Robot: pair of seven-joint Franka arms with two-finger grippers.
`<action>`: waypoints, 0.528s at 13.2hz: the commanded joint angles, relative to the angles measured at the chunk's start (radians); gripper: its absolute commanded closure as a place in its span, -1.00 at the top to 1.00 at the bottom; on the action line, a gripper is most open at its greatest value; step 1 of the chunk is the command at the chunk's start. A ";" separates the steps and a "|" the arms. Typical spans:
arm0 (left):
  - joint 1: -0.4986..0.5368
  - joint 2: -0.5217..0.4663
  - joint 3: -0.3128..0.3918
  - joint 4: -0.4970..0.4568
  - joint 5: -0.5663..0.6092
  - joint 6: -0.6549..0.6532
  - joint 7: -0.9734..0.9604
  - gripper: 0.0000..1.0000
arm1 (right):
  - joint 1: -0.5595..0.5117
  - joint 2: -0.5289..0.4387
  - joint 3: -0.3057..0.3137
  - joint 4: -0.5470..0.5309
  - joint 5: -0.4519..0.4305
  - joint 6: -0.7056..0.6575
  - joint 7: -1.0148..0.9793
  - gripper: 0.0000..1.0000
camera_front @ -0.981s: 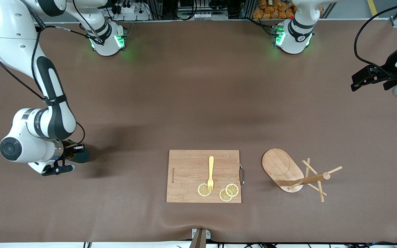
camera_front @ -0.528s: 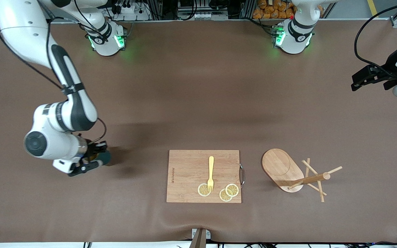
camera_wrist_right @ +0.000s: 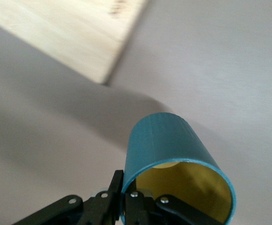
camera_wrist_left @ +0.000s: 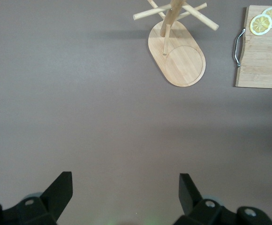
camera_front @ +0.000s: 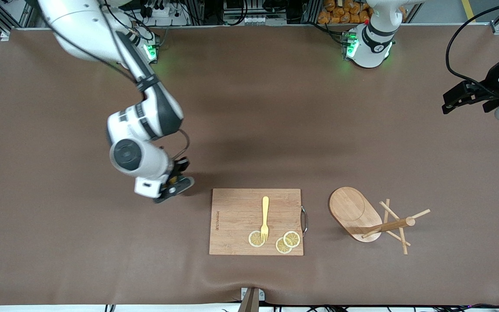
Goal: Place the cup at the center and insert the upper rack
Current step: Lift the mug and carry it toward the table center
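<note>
The dark teal cup [camera_wrist_right: 166, 143] with its yellow inside shows in the right wrist view. My right gripper [camera_wrist_right: 126, 183] is shut on its rim, one finger inside and one outside. In the front view that gripper [camera_front: 175, 185] is low over the table beside the cutting board's corner toward the right arm's end, and the hand hides the cup. The wooden upper rack [camera_front: 355, 212], an oval base with post and pegs, is beside the board toward the left arm's end; it also shows in the left wrist view [camera_wrist_left: 178, 56]. My left gripper [camera_front: 454, 100] waits open and empty [camera_wrist_left: 125, 187] high over that table end.
A bamboo cutting board [camera_front: 236, 216] with a metal handle lies near the front camera, carrying a yellow fork [camera_front: 265, 216] and three lemon slices [camera_front: 284, 242]. Its corner shows in the right wrist view [camera_wrist_right: 70, 37]. Brown cloth covers the table [camera_front: 249, 121].
My right arm has carried the cup from the right arm's end of the table toward the middle, up to the cutting board's corner. The left arm and the rack have not moved.
</note>
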 commanded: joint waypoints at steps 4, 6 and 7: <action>0.019 -0.027 -0.002 -0.007 -0.008 -0.029 -0.003 1.00 | 0.227 -0.025 -0.012 -0.013 0.013 -0.009 0.232 -1.00; 0.021 -0.029 -0.002 -0.007 -0.008 -0.037 -0.003 1.00 | 0.281 -0.020 -0.012 -0.013 0.013 -0.011 0.266 -1.00; 0.022 -0.034 -0.002 -0.007 -0.008 -0.046 -0.003 1.00 | 0.309 -0.020 -0.012 -0.013 0.014 -0.012 0.286 -1.00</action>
